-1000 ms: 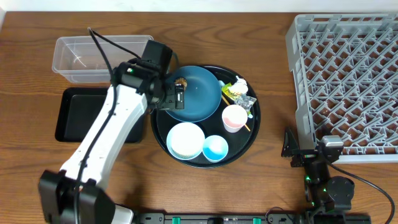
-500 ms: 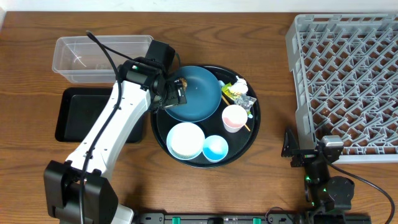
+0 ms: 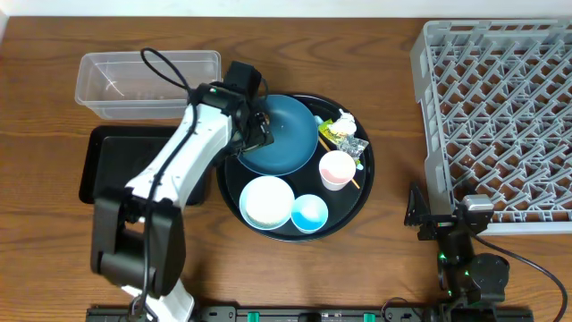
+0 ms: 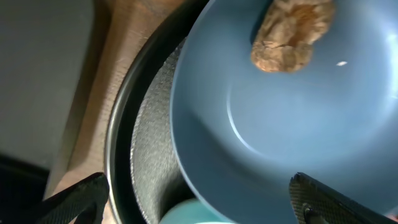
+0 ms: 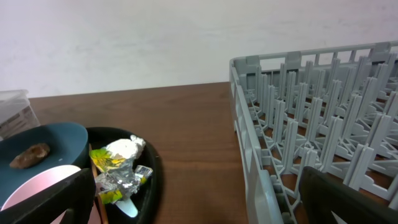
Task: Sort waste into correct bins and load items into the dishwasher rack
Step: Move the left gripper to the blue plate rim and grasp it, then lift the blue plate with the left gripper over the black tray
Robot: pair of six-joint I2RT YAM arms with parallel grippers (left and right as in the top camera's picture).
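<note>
Left gripper [image 3: 255,128] hangs low over the dark blue plate [image 4: 298,124], its jaws spread wide and holding nothing. Just ahead of the fingertips lies the brownish food lump [image 4: 287,34], on the plate and not between the jaws, with a speck of rice [image 4: 341,63] beside it. Under and to one side of the fingers runs the rim of the round black tray [image 4: 121,143] that carries the plate. Further out behind the arm are the clear tub [image 3: 147,80] and the flat black tray [image 3: 112,165]; beyond the plate sit the foil wrappers [image 3: 342,134] and the pink cup [image 3: 337,168]. Closing from here would likely miss the lump or nip the plate's edge, which could lever the plate up and send the lump rolling onto the tray. The lump also looks soft, so a hard squeeze might break it. Right gripper [image 5: 199,196] rests wide open and empty, just beside the grey rack [image 3: 500,116], well apart from all this.
</note>
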